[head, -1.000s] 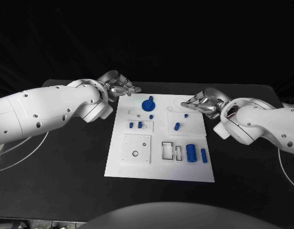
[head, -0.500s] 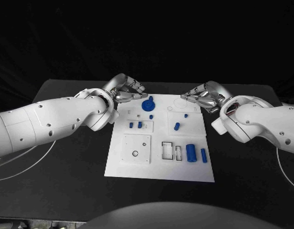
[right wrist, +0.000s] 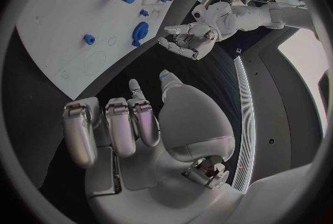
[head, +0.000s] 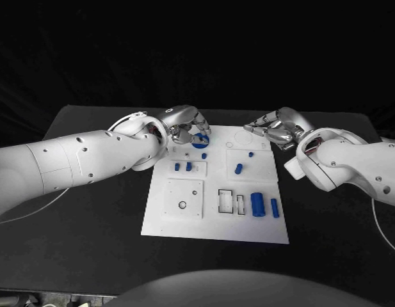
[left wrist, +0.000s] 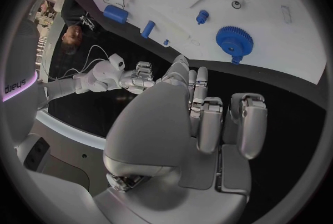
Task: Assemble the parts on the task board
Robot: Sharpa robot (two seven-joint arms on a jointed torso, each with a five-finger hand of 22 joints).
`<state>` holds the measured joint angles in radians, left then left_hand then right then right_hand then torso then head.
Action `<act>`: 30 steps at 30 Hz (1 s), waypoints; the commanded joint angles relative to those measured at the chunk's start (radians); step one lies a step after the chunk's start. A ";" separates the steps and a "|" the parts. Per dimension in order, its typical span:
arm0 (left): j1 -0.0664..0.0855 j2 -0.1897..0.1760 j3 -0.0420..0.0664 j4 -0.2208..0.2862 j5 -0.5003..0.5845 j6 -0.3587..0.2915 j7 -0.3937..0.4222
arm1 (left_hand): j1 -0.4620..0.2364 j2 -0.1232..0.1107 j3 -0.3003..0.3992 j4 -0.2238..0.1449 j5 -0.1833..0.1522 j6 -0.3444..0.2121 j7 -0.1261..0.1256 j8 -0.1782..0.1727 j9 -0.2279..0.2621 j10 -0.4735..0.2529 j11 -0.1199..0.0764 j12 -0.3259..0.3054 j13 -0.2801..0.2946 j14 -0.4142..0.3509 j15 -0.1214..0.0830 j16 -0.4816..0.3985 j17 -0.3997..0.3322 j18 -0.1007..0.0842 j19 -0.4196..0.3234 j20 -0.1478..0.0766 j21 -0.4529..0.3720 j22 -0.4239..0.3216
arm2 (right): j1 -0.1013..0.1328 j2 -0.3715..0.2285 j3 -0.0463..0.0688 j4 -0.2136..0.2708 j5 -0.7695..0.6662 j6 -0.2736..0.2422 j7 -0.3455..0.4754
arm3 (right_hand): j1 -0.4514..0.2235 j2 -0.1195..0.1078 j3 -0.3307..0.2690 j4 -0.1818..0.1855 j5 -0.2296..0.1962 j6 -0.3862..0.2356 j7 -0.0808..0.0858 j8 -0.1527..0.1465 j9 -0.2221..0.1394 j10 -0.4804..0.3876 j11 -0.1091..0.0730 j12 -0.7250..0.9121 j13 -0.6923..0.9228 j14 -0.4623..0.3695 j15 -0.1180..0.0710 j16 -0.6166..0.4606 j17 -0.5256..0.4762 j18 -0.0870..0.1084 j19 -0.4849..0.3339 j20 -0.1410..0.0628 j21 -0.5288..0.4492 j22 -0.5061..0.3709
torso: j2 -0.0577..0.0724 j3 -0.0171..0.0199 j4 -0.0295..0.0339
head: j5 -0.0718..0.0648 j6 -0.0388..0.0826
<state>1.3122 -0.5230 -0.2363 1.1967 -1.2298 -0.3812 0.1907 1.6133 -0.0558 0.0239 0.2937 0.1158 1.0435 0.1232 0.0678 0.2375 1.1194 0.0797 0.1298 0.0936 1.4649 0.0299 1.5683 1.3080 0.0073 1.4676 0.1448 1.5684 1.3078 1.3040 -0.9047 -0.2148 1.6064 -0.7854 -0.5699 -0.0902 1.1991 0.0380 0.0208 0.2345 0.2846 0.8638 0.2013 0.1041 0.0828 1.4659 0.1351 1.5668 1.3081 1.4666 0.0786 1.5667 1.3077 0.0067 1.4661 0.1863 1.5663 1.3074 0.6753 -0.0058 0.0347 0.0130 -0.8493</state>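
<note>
The white task board (head: 184, 220) lies in the middle of the black table. A blue gear (head: 201, 143) stands near its far left corner, also seen as the gear (left wrist: 235, 40) and the gear (right wrist: 140, 31). Small blue parts (head: 238, 169) sit mid-board, and two blue cylinders (head: 256, 204) stand at the near right. My left hand (head: 186, 124) hovers over the far left corner, just beside the gear, fingers loosely bent and holding nothing. My right hand (head: 273, 131) hangs at the far right corner, fingers bent and apart, empty. The right wrist view shows the left hand (right wrist: 186, 38) cupped and empty.
A square white plate (head: 184, 199) with a small hole sits on the board's near left. Rectangular slots (head: 226, 201) lie beside the cylinders. Bare black table (head: 77, 243) spreads on both sides of the board and in front of it.
My left hand has moved right, from beside the board's far left corner to over it, close to the gear. The right hand shifted slightly toward the far edge.
</note>
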 commanded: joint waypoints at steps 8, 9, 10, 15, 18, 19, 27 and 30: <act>-0.001 0.024 0.001 -0.021 -0.179 0.175 0.004 | 0.023 -0.004 0.023 -0.001 -0.031 0.004 -0.003 -0.005 -0.027 0.012 0.007 -0.034 -0.032 0.106 -0.002 0.003 0.263 -0.007 0.103 -0.006 0.002 0.263 | -0.001 0.001 0.000 -0.001 -0.001 -0.001 0.011 | 0.010 0.003 -0.007 -0.001 0.002 0.007 0.003 0.006 0.002 0.105 -0.002 0.004 0.263 0.104 0.000 0.004 0.263 -0.007 0.105 0.002 0.004 0.263 | -0.002 -0.0002 0.0010 | 0.000 -0.004; -0.001 0.025 0.001 -0.023 -0.183 0.182 0.002 | 0.024 -0.004 0.024 -0.001 -0.032 0.003 -0.003 -0.005 -0.028 0.011 0.008 -0.037 -0.032 0.106 -0.001 0.003 0.263 -0.007 0.103 -0.006 0.002 0.263 | -0.001 0.001 0.000 -0.001 -0.001 -0.001 0.011 | 0.010 0.003 -0.007 -0.001 0.002 0.007 0.003 0.006 0.002 0.105 -0.002 0.004 0.263 0.104 0.000 0.004 0.263 -0.007 0.105 0.002 0.004 0.263 | -0.002 -0.0001 0.0011 | 0.000 -0.004; -0.001 0.027 0.001 -0.025 -0.188 0.190 0.000 | 0.025 -0.004 0.027 -0.001 -0.033 0.001 -0.001 -0.005 -0.031 0.009 0.009 -0.041 -0.033 0.106 0.000 0.003 0.263 -0.007 0.103 -0.006 0.002 0.263 | -0.001 0.001 0.000 -0.001 -0.001 -0.001 0.010 | 0.010 0.003 -0.007 -0.001 0.002 0.007 0.003 0.006 0.002 0.105 -0.002 0.004 0.263 0.104 0.000 0.004 0.263 -0.007 0.105 0.002 0.004 0.263 | -0.002 -0.0002 0.0014 | 0.000 -0.004; -0.002 0.030 0.001 -0.029 -0.206 0.202 -0.009 | 0.025 -0.003 0.031 -0.001 -0.036 -0.005 0.003 -0.006 -0.038 0.004 0.011 -0.049 -0.033 0.106 0.003 0.003 0.263 -0.007 0.103 -0.005 0.002 0.263 | -0.001 0.001 0.000 -0.002 -0.001 0.000 0.009 | 0.010 0.003 -0.007 -0.001 0.002 0.007 0.003 0.006 0.002 0.105 -0.002 0.004 0.263 0.104 0.000 0.004 0.263 -0.007 0.105 0.002 0.004 0.263 | -0.002 -0.0007 0.0014 | -0.001 -0.003; -0.002 0.032 0.001 -0.032 -0.213 0.205 -0.015 | 0.027 -0.002 0.036 -0.001 -0.037 -0.010 0.005 -0.006 -0.044 -0.001 0.014 -0.056 -0.033 0.106 0.005 0.003 0.263 -0.007 0.103 -0.004 0.002 0.263 | -0.002 0.001 0.000 -0.002 -0.001 0.001 0.007 | 0.010 0.003 -0.007 -0.001 0.002 0.007 0.003 0.006 0.002 0.105 -0.002 0.004 0.263 0.104 0.000 0.004 0.263 -0.007 0.105 0.002 0.004 0.263 | -0.003 -0.0007 0.0013 | 0.000 -0.004; -0.002 0.032 0.001 -0.032 -0.215 0.206 -0.017 | 0.028 -0.002 0.038 -0.002 -0.037 -0.012 0.005 -0.006 -0.045 -0.002 0.014 -0.058 -0.033 0.106 0.005 0.003 0.263 -0.007 0.103 -0.004 0.002 0.263 | -0.002 0.001 0.000 -0.002 -0.001 0.002 0.007 | 0.010 0.003 -0.007 -0.001 0.002 0.007 0.003 0.006 0.002 0.105 -0.002 0.004 0.263 0.104 0.000 0.004 0.263 -0.007 0.105 0.002 0.004 0.263 | -0.003 -0.0007 0.0013 | 0.000 -0.004; -0.006 0.041 0.001 -0.041 -0.246 0.213 -0.043 | 0.057 -0.001 0.069 -0.003 -0.038 -0.023 0.009 -0.004 -0.064 -0.027 0.013 -0.068 -0.033 0.106 0.007 0.003 0.263 -0.007 0.103 -0.001 0.002 0.263 | -0.003 0.004 0.000 -0.003 -0.001 0.004 0.005 | 0.010 0.003 -0.007 -0.001 0.002 0.007 0.003 0.006 0.002 0.105 -0.002 0.004 0.263 0.104 0.000 0.004 0.263 -0.007 0.105 0.002 0.004 0.263 | -0.002 -0.0008 0.0017 | -0.001 -0.001; -0.008 0.045 0.001 -0.044 -0.264 0.213 -0.054 | 0.076 0.001 0.090 -0.004 -0.037 -0.024 0.009 -0.003 -0.071 -0.037 0.012 -0.068 -0.033 0.106 0.005 0.003 0.263 -0.007 0.103 -0.001 0.002 0.263 | -0.003 0.005 0.000 -0.003 -0.001 0.005 0.004 | 0.010 0.003 -0.007 -0.001 0.002 0.007 0.003 0.006 0.002 0.105 -0.002 0.004 0.263 0.104 0.000 0.004 0.263 -0.007 0.105 0.002 0.004 0.263 | -0.002 -0.0008 0.0009 | -0.001 -0.001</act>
<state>1.3051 -0.4821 -0.2363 1.1537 -1.4521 -0.1892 0.1592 1.6843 -0.0577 0.1135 0.2902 0.0831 1.0269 0.1319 0.0679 0.1660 1.0895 0.0905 0.0659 0.0617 1.4649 0.0300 1.5682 1.3076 0.0074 1.4675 0.1449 1.5684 1.3076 1.3017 -0.9012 -0.2148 1.6034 -0.7834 -0.5706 -0.0901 1.1991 0.0379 0.0208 0.2345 0.2846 0.8638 0.2013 0.1041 0.0833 1.4660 0.1351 1.5669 1.3077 1.4666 0.0786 1.5667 1.3074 0.0067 1.4661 0.1863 1.5663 1.3081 0.6727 -0.0065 0.0360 0.0124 -0.8506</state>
